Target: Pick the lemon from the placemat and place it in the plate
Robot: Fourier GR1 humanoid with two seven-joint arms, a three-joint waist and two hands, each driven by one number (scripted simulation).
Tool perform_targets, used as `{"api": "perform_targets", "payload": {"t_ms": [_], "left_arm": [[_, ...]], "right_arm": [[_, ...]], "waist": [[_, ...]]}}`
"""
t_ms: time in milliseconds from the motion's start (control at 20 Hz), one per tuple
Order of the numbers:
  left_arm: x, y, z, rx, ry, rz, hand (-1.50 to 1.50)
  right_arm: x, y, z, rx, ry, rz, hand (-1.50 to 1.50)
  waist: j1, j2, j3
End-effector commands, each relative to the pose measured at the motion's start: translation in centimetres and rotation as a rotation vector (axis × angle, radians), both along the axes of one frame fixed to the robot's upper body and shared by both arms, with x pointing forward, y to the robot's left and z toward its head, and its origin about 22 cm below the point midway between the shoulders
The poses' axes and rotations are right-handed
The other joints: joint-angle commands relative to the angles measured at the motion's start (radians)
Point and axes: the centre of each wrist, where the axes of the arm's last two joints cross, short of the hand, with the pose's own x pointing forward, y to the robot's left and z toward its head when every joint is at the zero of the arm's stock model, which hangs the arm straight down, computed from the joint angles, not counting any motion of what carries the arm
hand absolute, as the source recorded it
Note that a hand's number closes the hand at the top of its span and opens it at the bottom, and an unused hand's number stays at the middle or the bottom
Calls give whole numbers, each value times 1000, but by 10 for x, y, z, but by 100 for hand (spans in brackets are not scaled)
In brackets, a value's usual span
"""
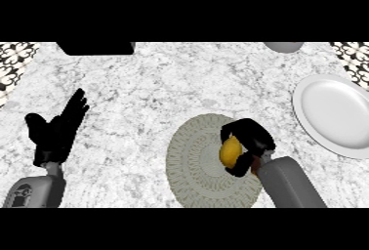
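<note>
Right robot hand (249,139) around lemon (230,151)

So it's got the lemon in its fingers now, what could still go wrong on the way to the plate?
The right hand curls round the lemon from one side, with much of the fruit still showing, so it might slip out when lifted. The white plate lies off to the right, partly cut off by the view's edge, so a short move could land the lemon on the counter instead.

One lemon (230,151), one placemat (194,161), one plate (338,113) and two hands (56,128) (249,141) are counted.
</note>
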Motion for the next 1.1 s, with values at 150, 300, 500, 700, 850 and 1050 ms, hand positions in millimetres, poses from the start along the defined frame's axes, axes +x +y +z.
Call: {"api": "perform_targets", "payload": {"t_ms": [150,300,500,700,850,1050], "left_arm": [[-3,-1,0,-2,3,14,0],[-3,9,2,4,4,13,0],[-4,-8,1,9,-2,8,0],[0,-19,-10,-3,1,-9,0],[2,9,6,2,1,-14,0],[-9,-18,-20,6,0,-3,0]], "right_arm": [[-13,-16,32,25,-363,-286,150],[-6,-22,69,63,-605,-394,150],[-19,-44,79,45,-752,-571,150],[-24,-69,94,101,-758,-703,150],[-17,-105,106,144,-727,-787,150],[-26,-142,93,207,-717,-862,150]], "waist": [[-10,-4,2],[-15,-6,2],[-6,-1,2],[1,5,2],[9,6,2],[9,6,2]]}}
